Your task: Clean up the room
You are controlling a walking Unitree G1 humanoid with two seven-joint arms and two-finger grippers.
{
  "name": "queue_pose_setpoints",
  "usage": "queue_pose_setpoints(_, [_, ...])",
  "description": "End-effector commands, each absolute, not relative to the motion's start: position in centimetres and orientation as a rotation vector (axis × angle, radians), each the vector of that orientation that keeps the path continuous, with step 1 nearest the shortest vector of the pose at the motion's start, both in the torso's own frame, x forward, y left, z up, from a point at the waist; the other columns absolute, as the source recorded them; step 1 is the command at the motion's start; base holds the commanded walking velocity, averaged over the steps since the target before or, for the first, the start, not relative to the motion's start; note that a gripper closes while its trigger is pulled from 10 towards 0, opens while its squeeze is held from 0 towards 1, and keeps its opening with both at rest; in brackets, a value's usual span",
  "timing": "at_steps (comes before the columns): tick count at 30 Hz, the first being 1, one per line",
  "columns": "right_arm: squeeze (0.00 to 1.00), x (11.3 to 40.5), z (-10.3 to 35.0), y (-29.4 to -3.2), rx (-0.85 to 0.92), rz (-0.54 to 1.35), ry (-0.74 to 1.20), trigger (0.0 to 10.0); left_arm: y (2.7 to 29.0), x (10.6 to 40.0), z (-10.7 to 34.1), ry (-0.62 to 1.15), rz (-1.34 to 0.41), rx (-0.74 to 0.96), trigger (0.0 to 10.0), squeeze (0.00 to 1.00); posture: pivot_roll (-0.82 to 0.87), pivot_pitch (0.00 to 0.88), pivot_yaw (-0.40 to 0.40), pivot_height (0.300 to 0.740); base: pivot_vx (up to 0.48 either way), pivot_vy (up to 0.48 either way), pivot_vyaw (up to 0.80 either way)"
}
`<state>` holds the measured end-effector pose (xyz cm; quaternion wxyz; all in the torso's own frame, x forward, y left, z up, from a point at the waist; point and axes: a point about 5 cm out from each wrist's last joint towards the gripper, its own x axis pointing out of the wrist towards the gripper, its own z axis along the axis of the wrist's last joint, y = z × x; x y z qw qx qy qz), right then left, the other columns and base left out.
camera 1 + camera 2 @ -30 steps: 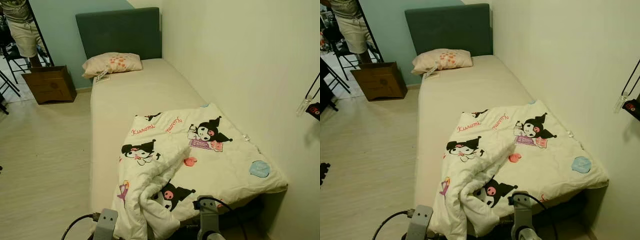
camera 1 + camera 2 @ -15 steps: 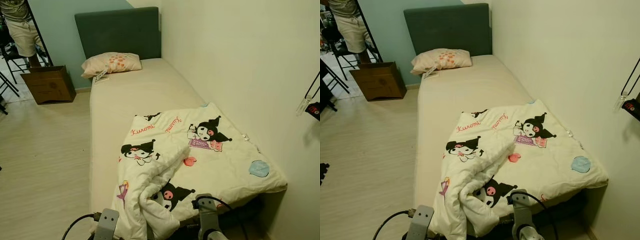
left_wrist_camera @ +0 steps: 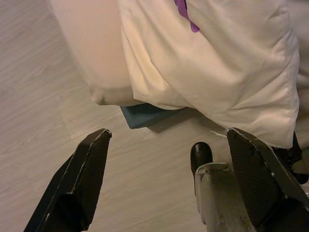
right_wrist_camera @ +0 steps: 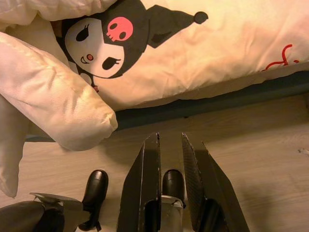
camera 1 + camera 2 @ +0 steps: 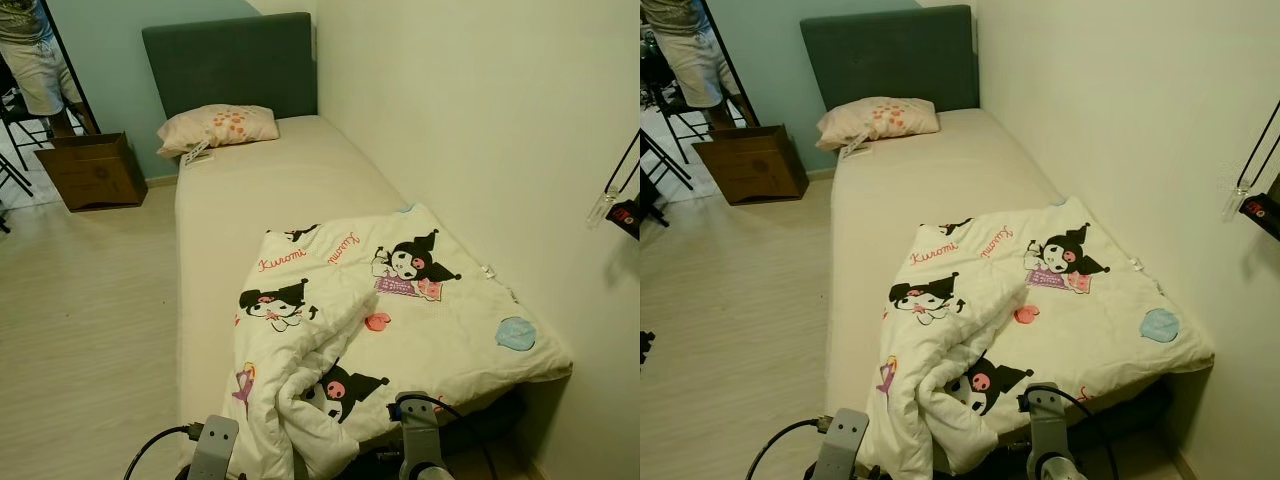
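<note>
blanket (image 5: 400, 320): crumpled on foot end of bed (image 5: 270, 190), one fold hanging over edge toward floor
pillow (image 5: 218, 127): at headboard
left pincer (image 3: 166, 179): spread wide, low above floor, empty
right pincer (image 4: 170, 181): nearly pressed together, empty, below blanket edge

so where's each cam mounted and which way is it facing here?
Left and right eye views: head, looking forward and down at the bed and blanket; both forearms low.
Left wrist view: along the open left gripper to the floor and hanging blanket.
Right wrist view: along the nearly closed right gripper to the blanket's edge.
Shared: blanket.
</note>
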<state>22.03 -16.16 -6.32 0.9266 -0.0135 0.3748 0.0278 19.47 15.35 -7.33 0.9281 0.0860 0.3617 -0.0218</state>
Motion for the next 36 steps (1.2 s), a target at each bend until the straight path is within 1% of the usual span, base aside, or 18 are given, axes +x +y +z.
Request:
queue_pose_setpoints(1, [0.0,21.46,-6.74,-15.78,-0.022,0.067,0.799,10.0,15.54,19.15,-7.57,0.762,-0.04,0.177,10.0,0.0,-0.04,0.038,0.015,0.74,0.0,0.0,0.0])
queue_pose_setpoints(6, [0.0,21.32,-6.84,-15.71,-0.013,0.064,0.806,10.0,15.83,18.84,-7.7,0.77,-0.033,0.177,10.0,0.0,-0.03,0.045,0.015,0.74,0.0,0.0,0.0])
queue_pose_setpoints(18, [0.0,21.45,-6.77,-15.53,-0.017,0.069,0.804,10.0,16.0,19.13,-7.54,0.763,-0.01,0.172,10.0,0.0,-0.03,0.059,0.014,0.74,0.0,0.0,0.0])
queue_pose_setpoints(30, [0.0,21.73,-6.62,-15.43,-0.013,0.066,0.797,10.0,16.33,19.53,-7.37,0.764,-0.004,0.17,10.0,0.0,-0.03,0.048,0.017,0.74,0.0,0.0,0.0])
queue_pose_setpoints(36, [0.0,21.56,-6.73,-15.51,-0.039,0.083,0.808,10.0,16.28,19.54,-7.29,0.748,0.021,0.186,10.0,0.0,-0.03,0.067,0.001,0.74,0.0,0.0,0.0])
